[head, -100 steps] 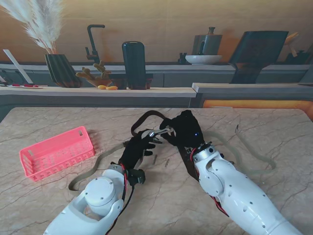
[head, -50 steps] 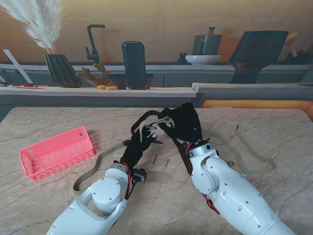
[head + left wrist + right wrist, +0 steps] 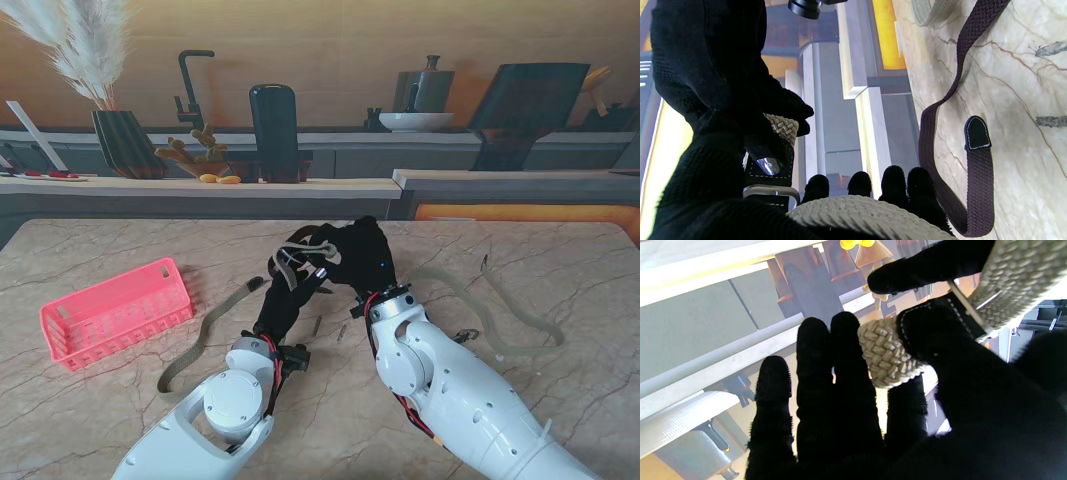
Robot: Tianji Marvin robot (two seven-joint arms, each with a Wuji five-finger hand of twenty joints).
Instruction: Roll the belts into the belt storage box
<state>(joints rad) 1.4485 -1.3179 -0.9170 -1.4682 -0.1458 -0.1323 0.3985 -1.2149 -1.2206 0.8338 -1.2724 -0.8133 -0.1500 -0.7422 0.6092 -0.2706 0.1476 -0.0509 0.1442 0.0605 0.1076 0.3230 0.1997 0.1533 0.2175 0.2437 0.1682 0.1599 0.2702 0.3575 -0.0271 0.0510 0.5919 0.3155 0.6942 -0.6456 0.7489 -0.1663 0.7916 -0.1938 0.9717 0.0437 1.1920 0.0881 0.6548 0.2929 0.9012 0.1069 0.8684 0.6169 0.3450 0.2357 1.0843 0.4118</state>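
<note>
Both black-gloved hands hold the buckle end of a beige braided belt (image 3: 304, 256) above the table's middle. My left hand (image 3: 283, 298) grips it from the near side, and the braid (image 3: 853, 210) arches over its fingers next to the metal buckle (image 3: 770, 191). My right hand (image 3: 362, 254) pinches the belt's end (image 3: 886, 355) between thumb and fingers, beside its black leather tab. The belt's tail (image 3: 205, 335) trails on the table toward the pink storage box (image 3: 115, 310) at the left. A dark brown belt (image 3: 940, 140) lies looped just beyond the hands.
A second beige belt (image 3: 500, 318) snakes across the table to the right of my right arm. Two small dark bits (image 3: 317, 325) lie near my left wrist. A counter with a vase, a tap and kitchenware runs behind the table's far edge.
Both hands have moved farther from me and closer together, raising the buckle end. The beige belt's tail has been dragged to the right, away from the box.
</note>
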